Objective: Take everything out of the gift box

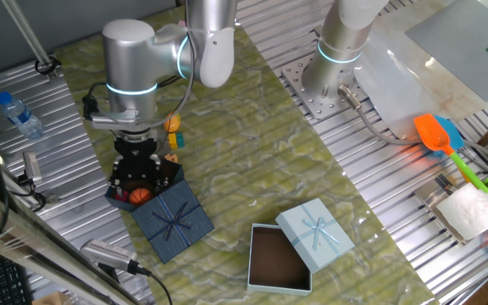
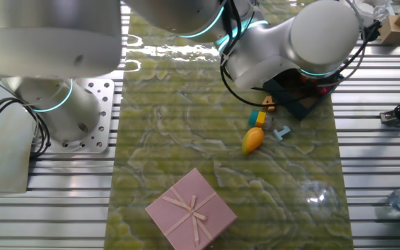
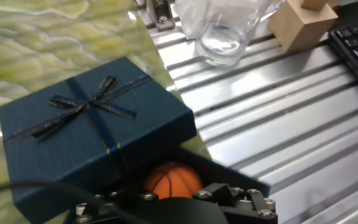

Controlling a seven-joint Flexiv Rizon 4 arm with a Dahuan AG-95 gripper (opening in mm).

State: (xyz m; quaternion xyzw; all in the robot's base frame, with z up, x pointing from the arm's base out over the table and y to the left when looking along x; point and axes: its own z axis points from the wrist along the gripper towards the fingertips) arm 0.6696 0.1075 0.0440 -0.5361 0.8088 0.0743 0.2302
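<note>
Hanging low over the open gift box, the gripper has its fingertips spread apart. No readable writing shows anywhere. The box is square, dark navy, at the edge of the green marbled mat; its textured lid, tied with one thin ribbon bow, leans beside it. Inside lies one small orange ball with dark seams like a basketball. Outside on the mat are four toys: a smooth mango-shaped piece, a yellow-and-teal block, a small teal piece and a small orange piece.
</note>
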